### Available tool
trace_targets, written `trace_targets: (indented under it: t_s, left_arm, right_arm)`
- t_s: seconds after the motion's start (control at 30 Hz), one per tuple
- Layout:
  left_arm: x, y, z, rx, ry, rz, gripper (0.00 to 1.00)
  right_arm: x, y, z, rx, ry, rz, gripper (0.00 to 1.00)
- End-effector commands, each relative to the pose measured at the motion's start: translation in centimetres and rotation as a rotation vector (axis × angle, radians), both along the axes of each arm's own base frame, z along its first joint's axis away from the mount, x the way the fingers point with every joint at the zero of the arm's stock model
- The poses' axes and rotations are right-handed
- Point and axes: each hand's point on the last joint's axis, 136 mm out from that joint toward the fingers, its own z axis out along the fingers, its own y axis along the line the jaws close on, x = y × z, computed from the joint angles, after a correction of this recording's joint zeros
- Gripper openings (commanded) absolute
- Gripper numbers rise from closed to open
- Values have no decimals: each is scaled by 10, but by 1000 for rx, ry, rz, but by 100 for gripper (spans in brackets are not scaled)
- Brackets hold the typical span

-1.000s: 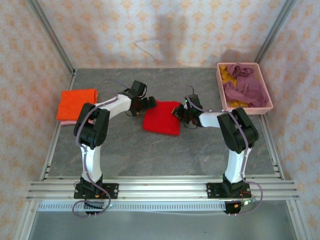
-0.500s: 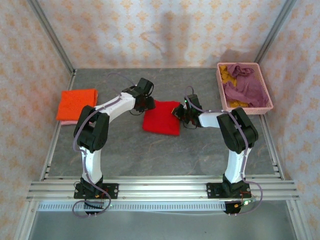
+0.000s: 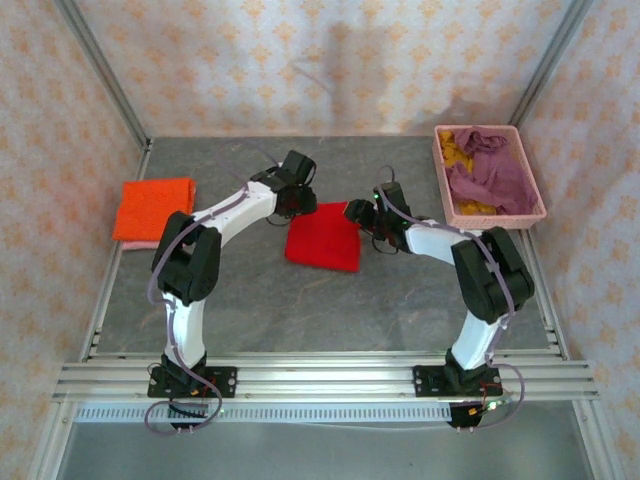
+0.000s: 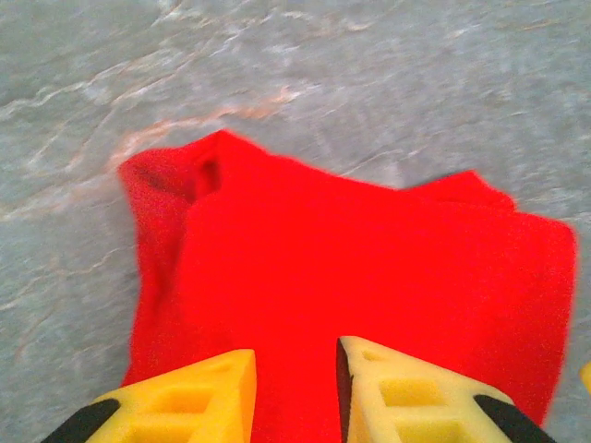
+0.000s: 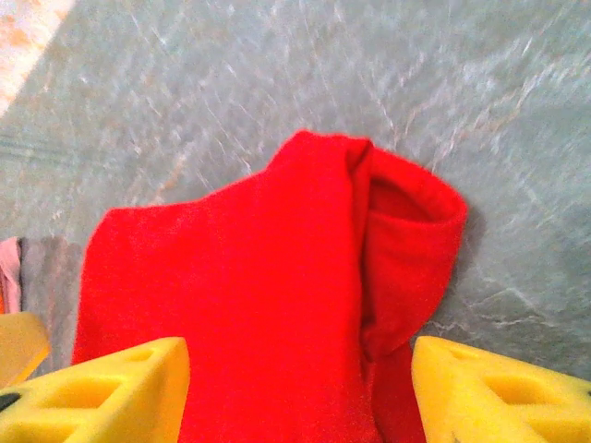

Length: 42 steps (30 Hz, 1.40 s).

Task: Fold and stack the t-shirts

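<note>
The right fingers (image 5: pixel 102 388) have opened wide; the left fingers (image 4: pixel 199 397) have closed to a small gap. Both hold nothing. The red shirt (image 3: pixel 322 238) lies folded in the middle of the desk (image 3: pixel 250 300). Best to pinch all layers at both far corners, then lift evenly toward the orange shirt (image 3: pixel 153 208) at the left edge.

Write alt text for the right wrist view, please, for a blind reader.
A folded red t-shirt lies on a grey table, its right corner bunched. The right gripper is open, its yellow fingers wide apart at the bottom.
</note>
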Motion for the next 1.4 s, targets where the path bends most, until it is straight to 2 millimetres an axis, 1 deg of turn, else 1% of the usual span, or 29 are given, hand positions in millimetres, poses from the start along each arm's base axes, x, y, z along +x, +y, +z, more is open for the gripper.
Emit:
trace_targets:
  t_s: [0.0,0.07,0.13,0.23,0.3,0.33,0.4,0.47,0.57,0.63,0.73,0.8,0.87,0.93,0.97,1.0,1.07,1.1,1.13,1.2,1.23,1.3,1.37]
  left_arm:
    - [9,3,-18,36,25,11,27]
    - [12,6,-28,44,39,27,26]
    - [13,12,-39,47,58,44,26]
    - [12,19,-53,55,81,63,26]
    - [10,25,-60,62,95,75,26]
    - [8,28,-65,66,106,83,26]
    - [5,32,-73,68,119,96,26]
    - [1,35,-78,70,129,99,26]
    - [-3,38,-82,74,136,100,27]
    - [-5,39,-84,77,140,98,27]
    - [-6,39,-84,81,140,93,28]
    - [-5,40,-83,80,135,92,28]
    - [-3,40,-80,74,128,88,28]
    - [0,40,-74,67,119,87,32]
    - [1,38,-69,59,110,84,36]
    - [2,37,-62,51,100,78,43]
    - [3,34,-39,27,67,67,63]
    - [4,34,-25,17,42,67,71]
    - [3,34,-10,10,18,66,77]
    - [2,40,17,14,-30,73,85]
    - [-1,43,36,15,-63,76,86]
    - [-6,52,55,32,-96,89,90]
    - [-13,65,71,47,-122,110,92]
  right_arm:
    - [4,-14,10,-93,-24,-17,63]
    - [7,-6,11,-78,-21,8,57]
    - [9,8,9,-58,-13,50,50]
    - [12,27,4,-42,17,112,45]
    - [14,34,1,-46,27,126,42]
    - [16,35,-4,-51,40,122,41]
    - [19,31,-17,-64,78,98,38]
    - [21,24,-27,-75,105,72,38]
    - [26,9,-36,-97,133,37,41]
    - [28,2,-34,-114,145,38,43]
    - [29,-9,-19,-164,111,22,46]
    - [25,-14,-13,-179,102,12,53]
    - [16,-13,-13,-163,109,15,57]
    - [4,-3,-18,-131,123,42,59]
    - [-1,2,-20,-121,130,54,59]
    - [-6,7,-23,-115,137,64,59]
    - [-13,15,-26,-108,139,80,59]
    - [-14,19,-28,-106,139,84,59]
    - [-15,23,-29,-105,139,90,59]
    - [-15,31,-32,-97,141,105,58]
    - [-15,36,-33,-94,145,115,57]
    - [-15,48,-35,-89,146,135,52]
    - [-16,58,-37,-85,149,152,47]
